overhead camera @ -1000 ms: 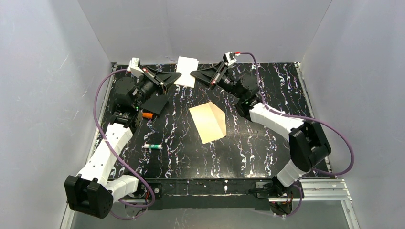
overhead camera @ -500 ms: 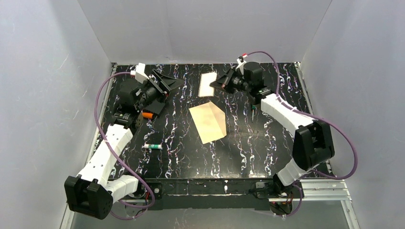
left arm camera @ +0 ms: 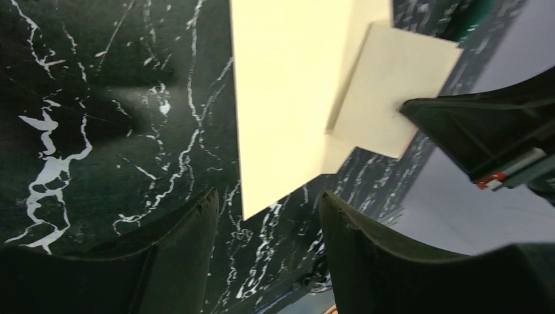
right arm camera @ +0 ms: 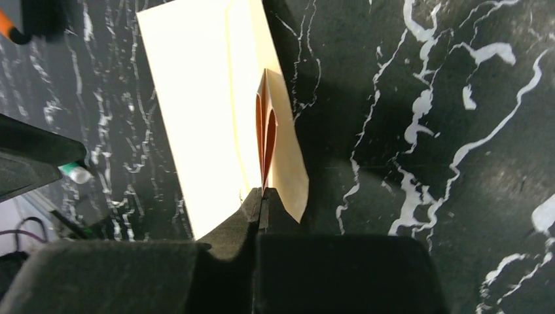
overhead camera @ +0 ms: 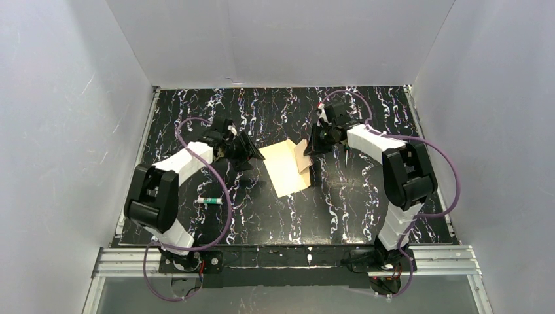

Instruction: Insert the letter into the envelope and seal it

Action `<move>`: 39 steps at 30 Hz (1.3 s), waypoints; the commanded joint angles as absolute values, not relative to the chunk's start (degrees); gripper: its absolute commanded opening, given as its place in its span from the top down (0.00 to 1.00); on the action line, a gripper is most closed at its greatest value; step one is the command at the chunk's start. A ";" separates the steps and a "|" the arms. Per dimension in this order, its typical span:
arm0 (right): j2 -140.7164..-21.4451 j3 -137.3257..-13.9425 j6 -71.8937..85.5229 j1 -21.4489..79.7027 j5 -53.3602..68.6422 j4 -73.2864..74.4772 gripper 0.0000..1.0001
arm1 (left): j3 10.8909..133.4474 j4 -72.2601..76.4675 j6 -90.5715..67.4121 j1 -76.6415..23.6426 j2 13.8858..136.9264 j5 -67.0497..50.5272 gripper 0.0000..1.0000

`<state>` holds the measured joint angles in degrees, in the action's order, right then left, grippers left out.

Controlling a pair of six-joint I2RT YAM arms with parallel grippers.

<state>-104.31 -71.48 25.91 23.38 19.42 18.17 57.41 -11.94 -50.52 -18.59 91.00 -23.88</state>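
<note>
Pinching the letter (left arm camera: 393,91) edge-up, right claw (right arm camera: 263,196) clamped on it above the envelope (overhead camera: 285,171), left claw (left arm camera: 268,199) apart beside it, marbled desk (overhead camera: 340,196).

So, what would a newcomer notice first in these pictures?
Probably the cream envelope, bright against the dark marbled table at its centre. Then the right gripper, shut on the letter and holding it over the envelope's right side, with the open left gripper beside its left edge.
</note>
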 commanded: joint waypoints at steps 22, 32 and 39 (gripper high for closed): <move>-111.98 -71.28 23.52 25.00 19.79 8.81 0.99 | 73.77 -23.32 -51.71 -21.55 113.44 -17.48 0.63; -112.87 -72.02 26.41 26.78 21.88 9.48 0.99 | 73.34 -20.14 -54.41 -22.24 114.03 -18.59 0.70; -114.33 -74.48 24.21 27.61 24.08 11.40 0.99 | 74.51 -19.77 -52.97 -22.34 114.73 -19.38 0.70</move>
